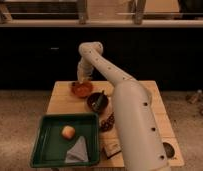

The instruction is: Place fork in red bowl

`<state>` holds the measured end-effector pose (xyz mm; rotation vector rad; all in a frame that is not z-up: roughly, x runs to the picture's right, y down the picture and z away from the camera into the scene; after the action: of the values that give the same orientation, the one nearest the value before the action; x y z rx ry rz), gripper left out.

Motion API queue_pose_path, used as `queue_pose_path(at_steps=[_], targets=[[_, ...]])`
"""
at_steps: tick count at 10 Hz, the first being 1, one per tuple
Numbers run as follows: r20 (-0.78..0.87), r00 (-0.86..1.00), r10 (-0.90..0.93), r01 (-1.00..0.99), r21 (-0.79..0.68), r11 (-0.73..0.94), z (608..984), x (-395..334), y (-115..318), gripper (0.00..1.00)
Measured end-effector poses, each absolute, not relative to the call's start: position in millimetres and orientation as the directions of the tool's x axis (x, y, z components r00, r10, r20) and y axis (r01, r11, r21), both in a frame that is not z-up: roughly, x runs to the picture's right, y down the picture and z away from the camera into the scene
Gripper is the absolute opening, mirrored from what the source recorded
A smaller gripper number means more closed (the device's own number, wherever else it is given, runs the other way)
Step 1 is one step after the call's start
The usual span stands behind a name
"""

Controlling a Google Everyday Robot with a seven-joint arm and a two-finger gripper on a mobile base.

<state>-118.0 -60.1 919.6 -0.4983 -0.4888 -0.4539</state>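
The red bowl (82, 89) sits at the far left part of the wooden table (62, 100). My white arm reaches over the table to it, and my gripper (83, 78) hangs right above the bowl's far rim. I cannot make out the fork in the gripper or in the bowl. A dark bowl (97, 101) with utensils sticking out of it stands just right of and nearer than the red bowl.
A green tray (47, 135) at the table's front left holds an apple (68, 132) and a grey cloth (77, 151). A dark object (108, 123) lies right of the tray, and a box (112, 147) lies by the front edge. A dark wall stands behind the table.
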Motion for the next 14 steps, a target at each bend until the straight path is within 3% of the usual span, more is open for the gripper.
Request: queue_pose_path(at_steps=[3, 4, 11, 14], targets=[[0.542, 0.788, -0.294, 0.527, -0.344, 0.777, 922, -122, -53, 0.01], [0.535, 0.792, -0.293, 0.526, -0.354, 0.774, 924, -125, -48, 0.06], [0.484, 0.820, -0.307, 0.513, -0.382, 0.768, 933, -139, -40, 0.76], [0.445, 0.837, -0.319, 0.502, -0.391, 0.772, 934, -135, -42, 0.80]])
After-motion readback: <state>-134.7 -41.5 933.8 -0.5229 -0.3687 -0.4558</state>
